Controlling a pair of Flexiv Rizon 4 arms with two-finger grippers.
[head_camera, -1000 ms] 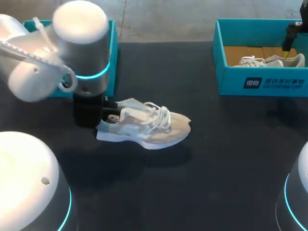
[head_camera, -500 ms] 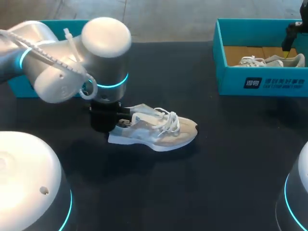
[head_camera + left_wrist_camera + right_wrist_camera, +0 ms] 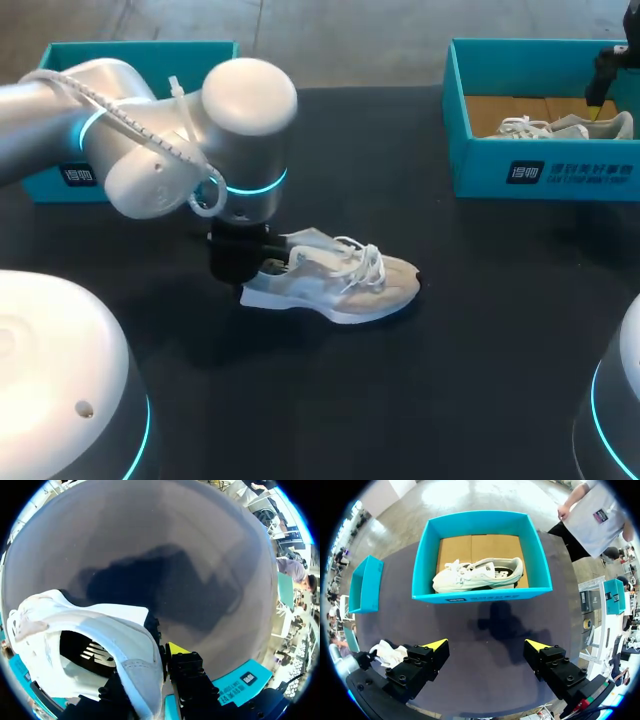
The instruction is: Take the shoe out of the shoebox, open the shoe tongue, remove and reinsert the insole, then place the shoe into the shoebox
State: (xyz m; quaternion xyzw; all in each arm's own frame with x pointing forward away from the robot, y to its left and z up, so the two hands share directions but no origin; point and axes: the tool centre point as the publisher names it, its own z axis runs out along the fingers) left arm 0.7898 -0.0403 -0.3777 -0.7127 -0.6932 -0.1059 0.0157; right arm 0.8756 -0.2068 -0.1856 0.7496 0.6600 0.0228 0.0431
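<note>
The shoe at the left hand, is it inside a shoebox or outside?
Outside. The shoe sits on the dark table, well apart from the shoebox, with the left hand shut on its heel.

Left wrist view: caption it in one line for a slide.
Left arm's jaws pinching the heel collar of the white shoe, with the dark table beyond.
</note>
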